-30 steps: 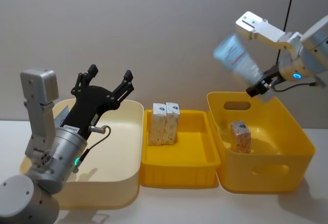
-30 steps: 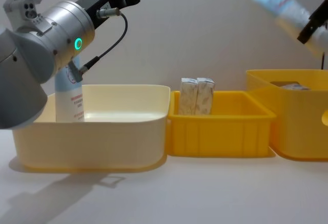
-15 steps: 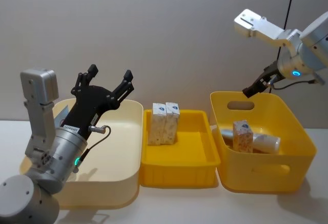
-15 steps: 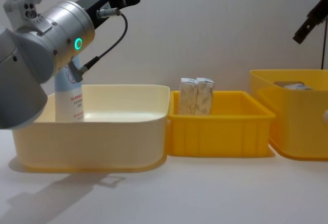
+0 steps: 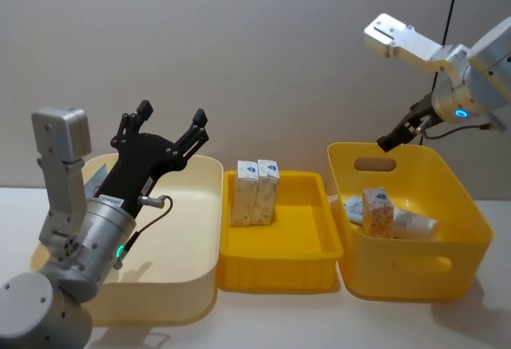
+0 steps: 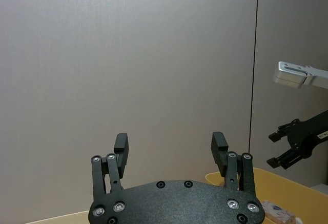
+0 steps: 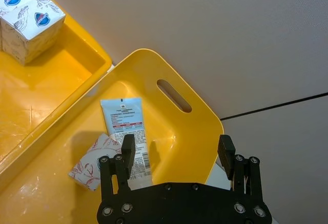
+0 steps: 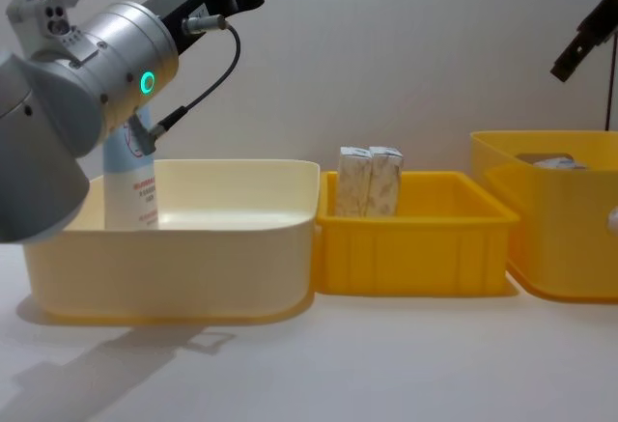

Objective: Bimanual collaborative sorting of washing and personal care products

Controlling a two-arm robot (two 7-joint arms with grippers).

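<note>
A pale-blue squeeze tube (image 7: 126, 131) lies flat in the right yellow bin (image 5: 451, 193), behind a small carton (image 5: 377, 212) that stands there. From above, the tube (image 5: 412, 223) shows on both sides of that carton. My right gripper (image 5: 393, 140) hangs open and empty above the bin's back rim; the right wrist view shows its fingers spread (image 7: 177, 149). Two cartons (image 5: 257, 192) stand side by side in the middle yellow tray (image 5: 275, 273). Another tube (image 8: 132, 181) stands upright in the cream bin (image 5: 204, 229). My left gripper (image 5: 170, 129) is held open above that bin.
The three containers sit in a row, rims nearly touching, on a white table (image 8: 386, 354) in front of a grey wall. The right bin has a handle slot (image 7: 174, 96) in its back wall. Free table surface lies in front of the bins.
A second ago my right gripper held the pale-blue tube above the right bin. It let go, the tube fell in and came to rest behind the carton. The left arm has not moved.
</note>
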